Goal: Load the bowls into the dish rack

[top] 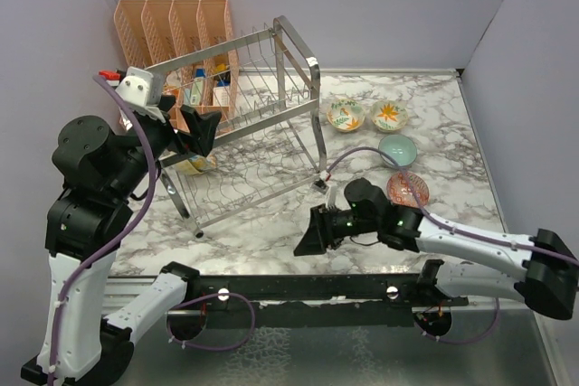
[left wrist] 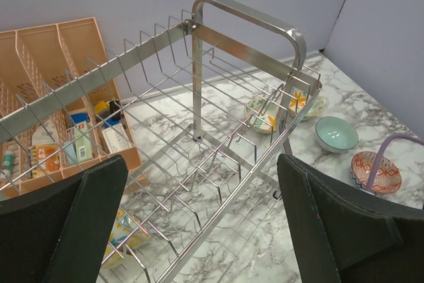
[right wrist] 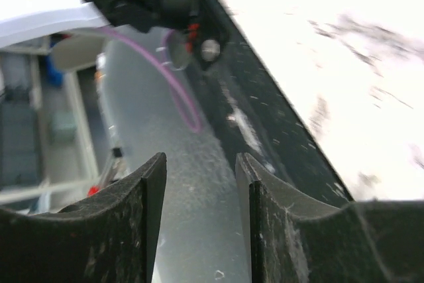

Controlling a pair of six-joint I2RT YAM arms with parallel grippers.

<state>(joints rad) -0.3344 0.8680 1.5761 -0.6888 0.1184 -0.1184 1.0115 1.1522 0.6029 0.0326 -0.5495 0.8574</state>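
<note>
The chrome dish rack (top: 271, 115) stands at the left middle of the marble table. My left gripper (top: 194, 133) hangs open over its left end, and in the left wrist view its fingers (left wrist: 86, 223) frame the upper tier's tines (left wrist: 218, 164) with nothing between them. A blue-yellow bowl (top: 197, 164) lies under the rack's left end (left wrist: 129, 230). To the right of the rack sit a green-leaf bowl (top: 345, 115), an orange-flower bowl (top: 390, 116), a teal bowl (top: 397, 149) and a red-orange bowl (top: 406, 189). My right gripper (top: 312, 234) is low by the table's front edge, open and empty (right wrist: 199, 183).
A peach-orange plastic organizer (top: 172, 29) with small items stands behind the rack against the back wall. Purple-grey walls close the table at the back and on both sides. A black rail (top: 317, 288) runs along the near edge. A purple cable (top: 362, 155) arcs over the right arm.
</note>
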